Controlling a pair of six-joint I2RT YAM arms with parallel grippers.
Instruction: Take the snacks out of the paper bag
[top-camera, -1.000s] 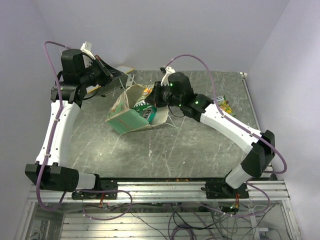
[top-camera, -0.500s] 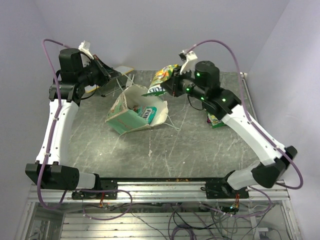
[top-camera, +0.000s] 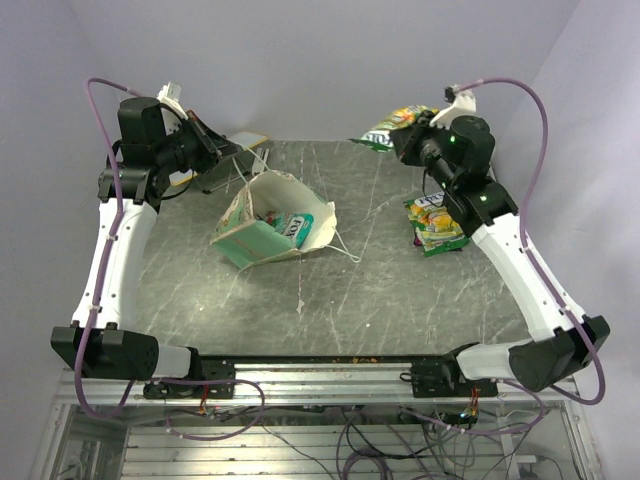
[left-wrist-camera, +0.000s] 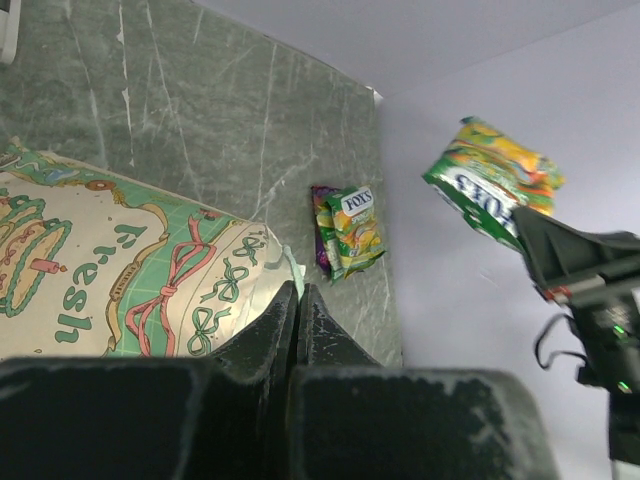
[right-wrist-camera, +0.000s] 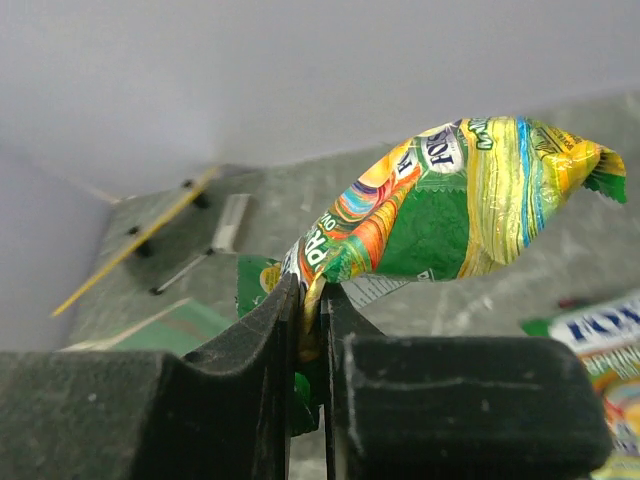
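— Which step?
— The set-down, I judge: your right hand (right-wrist-camera: 312, 300) pinches a glossy green-and-yellow crinkly packet (right-wrist-camera: 460, 200) aloft, far from the teal-green paper bag (top-camera: 265, 228); your left hand (left-wrist-camera: 298, 310) is closed. Next, lower it beside the packets (top-camera: 435, 222) on the grey tabletop (top-camera: 330, 300).

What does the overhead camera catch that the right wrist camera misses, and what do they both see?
Only the overhead view shows the paper bag's open mouth with a packet inside, and the left gripper near its far side. Only the right wrist view shows, up close, the right gripper pinching the green packet by its edge. Both show that green packet held in the air above the grey table.
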